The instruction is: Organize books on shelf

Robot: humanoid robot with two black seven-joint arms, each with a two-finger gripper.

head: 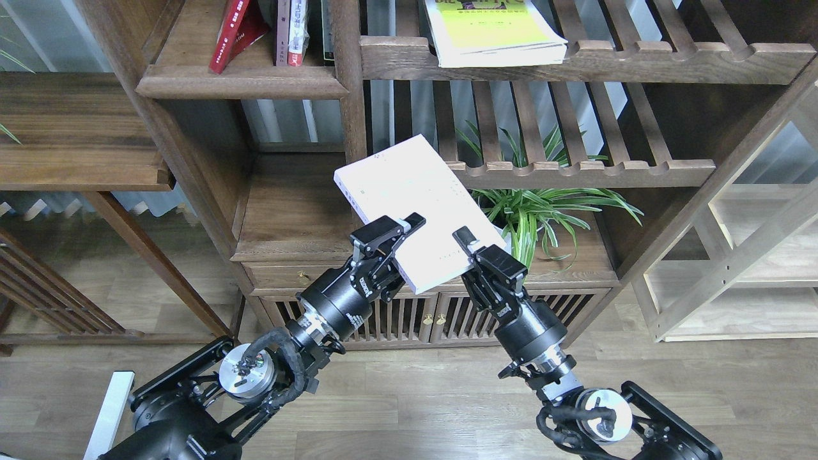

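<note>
Up at the top left, on the solid shelf (243, 80), one red book (229, 35) leans, its top cut off by the frame. Lower down, my left gripper (388, 231) and right gripper (470, 244) each clamp the white book's (415, 191) near edge (lower fingers hidden beneath). One yellow-green book (489, 35) lies on the slatted rack (588, 61), partly cropped.

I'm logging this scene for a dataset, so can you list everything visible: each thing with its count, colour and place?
white book: one, white, held up between both grippers
yellow-green book: one, lying flat on the upper slatted rack
upright books: several, red and pale, on the shelf top left
plant: one, green, on the cabinet top under the lower slatted rack
left gripper: black, on the book's lower-left edge
right gripper: black, on its lower-right edge
</note>
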